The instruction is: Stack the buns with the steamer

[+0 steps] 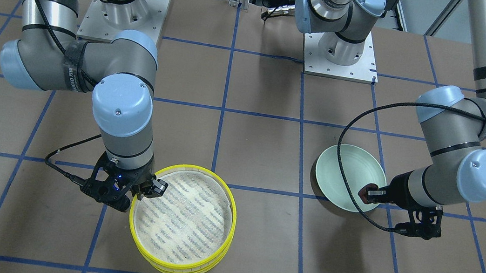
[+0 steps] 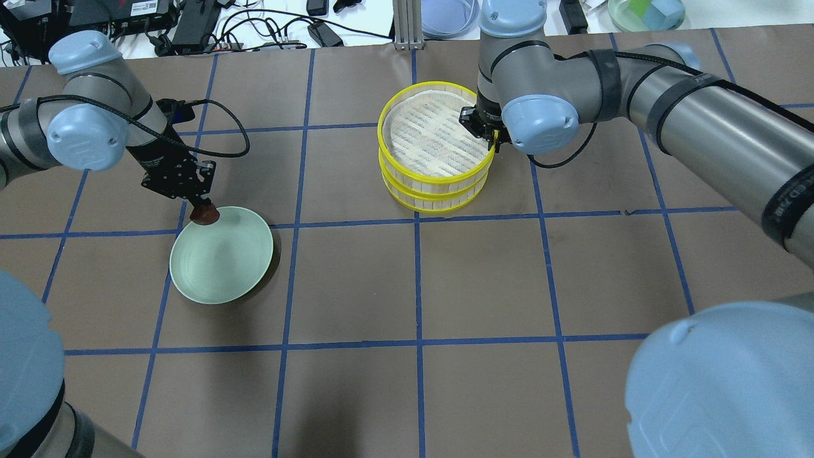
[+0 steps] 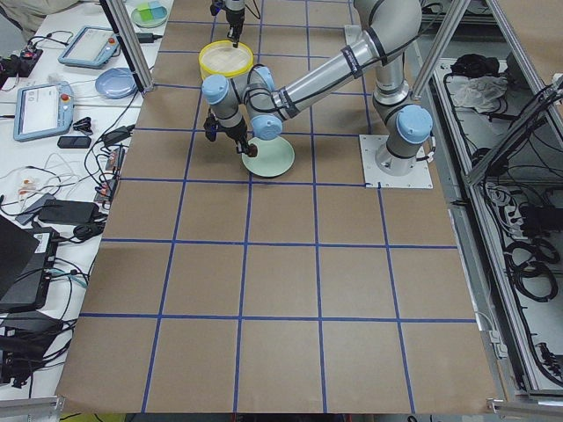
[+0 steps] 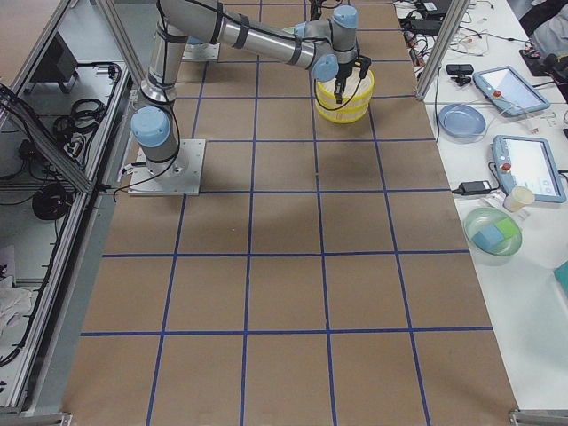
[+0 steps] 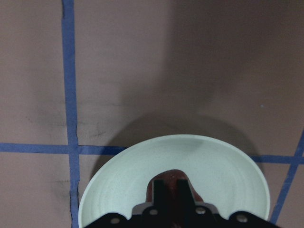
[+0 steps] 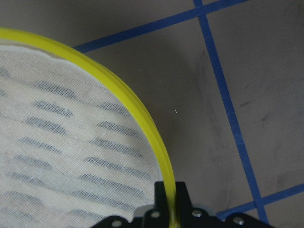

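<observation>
Brown bun [image 2: 206, 217] in L tool [image 2: 201, 205]; R tool [image 6: 170, 192] pinches steamer rim [image 6: 118, 88].

lower tier [image 2: 439, 198] interior hidden, bun [image 2: 206, 217] half covered

Robotics lab: tape-gridded table [image 3: 281, 281], teach pendant [image 3: 40, 110], tangled cables [image 3: 528, 255], aluminium framing [image 3: 128, 40].

- Yellow-rimmed round mesh steamer tiers [image 2: 435, 137]: white lining, grey dashed stripes, pale walls.
- Dark reddish-brown blocky bun [image 2: 205, 216]: uniform colour.
- Pale green round plate [image 2: 219, 261]: faint concentric rings.
- Brown paper table cover [image 2: 356, 286]: blue tape grid.
</observation>
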Available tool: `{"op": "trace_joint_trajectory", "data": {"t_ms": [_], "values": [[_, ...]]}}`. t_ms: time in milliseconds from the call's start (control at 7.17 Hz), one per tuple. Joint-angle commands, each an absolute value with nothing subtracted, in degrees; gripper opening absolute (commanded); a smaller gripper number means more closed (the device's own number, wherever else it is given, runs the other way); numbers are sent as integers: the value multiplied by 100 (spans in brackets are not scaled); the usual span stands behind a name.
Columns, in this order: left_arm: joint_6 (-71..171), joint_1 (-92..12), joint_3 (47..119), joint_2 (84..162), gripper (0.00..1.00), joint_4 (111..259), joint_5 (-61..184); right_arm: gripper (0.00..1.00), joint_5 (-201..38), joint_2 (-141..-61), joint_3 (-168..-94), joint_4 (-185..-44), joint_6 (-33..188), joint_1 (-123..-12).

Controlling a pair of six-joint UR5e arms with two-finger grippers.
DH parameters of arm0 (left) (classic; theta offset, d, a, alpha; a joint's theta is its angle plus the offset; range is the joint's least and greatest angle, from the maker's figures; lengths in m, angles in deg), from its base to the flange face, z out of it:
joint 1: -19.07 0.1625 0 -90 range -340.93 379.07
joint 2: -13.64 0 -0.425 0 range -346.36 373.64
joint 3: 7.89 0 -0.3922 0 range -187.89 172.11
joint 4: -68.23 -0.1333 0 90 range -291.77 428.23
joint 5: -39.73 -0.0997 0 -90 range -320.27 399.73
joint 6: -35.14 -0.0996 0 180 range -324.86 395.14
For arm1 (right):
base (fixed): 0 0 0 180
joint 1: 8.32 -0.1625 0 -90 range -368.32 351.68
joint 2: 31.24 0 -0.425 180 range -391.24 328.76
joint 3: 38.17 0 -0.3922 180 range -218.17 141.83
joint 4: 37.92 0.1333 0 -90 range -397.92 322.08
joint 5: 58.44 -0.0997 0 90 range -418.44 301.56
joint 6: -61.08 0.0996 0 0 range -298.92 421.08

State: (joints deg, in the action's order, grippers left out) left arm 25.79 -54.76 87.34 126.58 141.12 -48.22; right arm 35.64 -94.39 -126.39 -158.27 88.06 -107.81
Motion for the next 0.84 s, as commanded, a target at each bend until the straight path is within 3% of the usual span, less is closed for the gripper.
{"op": "trace_joint_trajectory", "data": {"t_ms": [0, 419, 558, 698], "values": [[2862, -5476, 8519, 12667, 0, 14074, -4666, 0, 3490, -9452, -12632, -15816, 8972, -10781], [3022, -5476, 8509, 12667, 0, 13872, -4666, 0, 3481, -9435, -12650, -15816, 8964, -10781], [3022, -5476, 8510, 12675, 0, 13872, -4666, 9, 3490, -9435, -12667, -15825, 8912, -10781], [3022, -5476, 8510, 12676, 0, 13872, -4675, 37, 3490, -9435, -12667, -15833, 8929, -10781]]}}
